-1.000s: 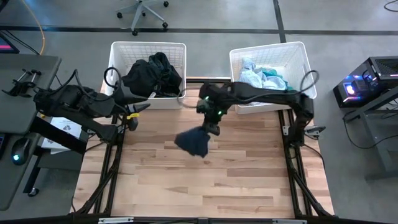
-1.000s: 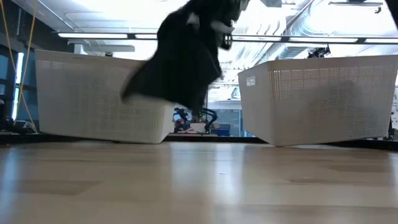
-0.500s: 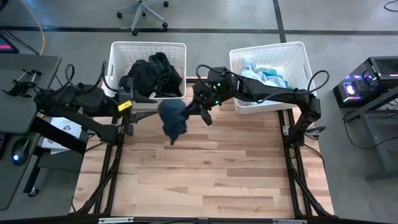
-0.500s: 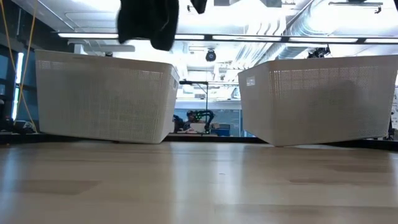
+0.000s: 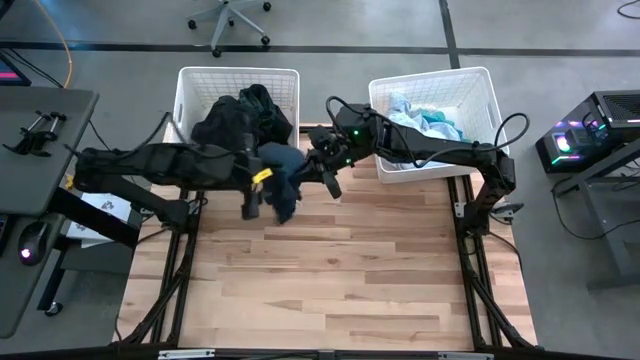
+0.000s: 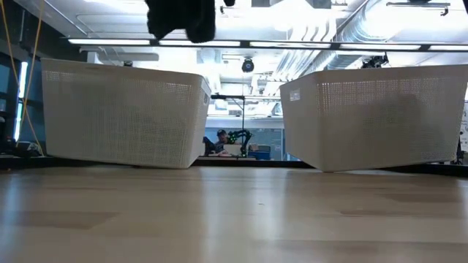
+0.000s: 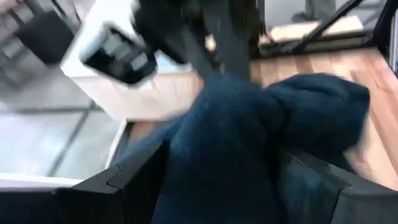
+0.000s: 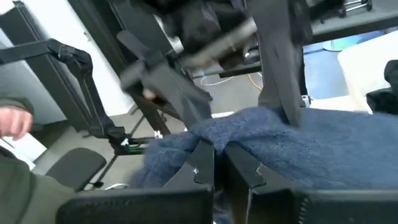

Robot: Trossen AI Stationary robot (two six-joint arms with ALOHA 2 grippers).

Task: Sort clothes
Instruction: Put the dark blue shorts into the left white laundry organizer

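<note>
Surface [image 5: 330, 290]: pale wood planks, bare in front. Left basket [image 5: 190, 85]: white lattice, holds dark clothes [image 5: 240, 120]. Right basket [image 5: 480, 95]: white lattice, holds pale clothes [image 5: 425, 125]. Navy garment [image 5: 282, 180]: held in the air over the surface, just in front of the left basket. Right gripper [image 5: 322, 172]: clenched on the navy garment. Left gripper [image 5: 262, 192]: fingers spread either side of the same garment, not closed on it.

One camera looks straight down; another sits level at tabletop height. Both share the two baskets [image 5: 238, 80] [image 6: 124, 109]. Wrist cameras sit close against a navy garment [image 7: 261, 143] [image 8: 292, 146].
</note>
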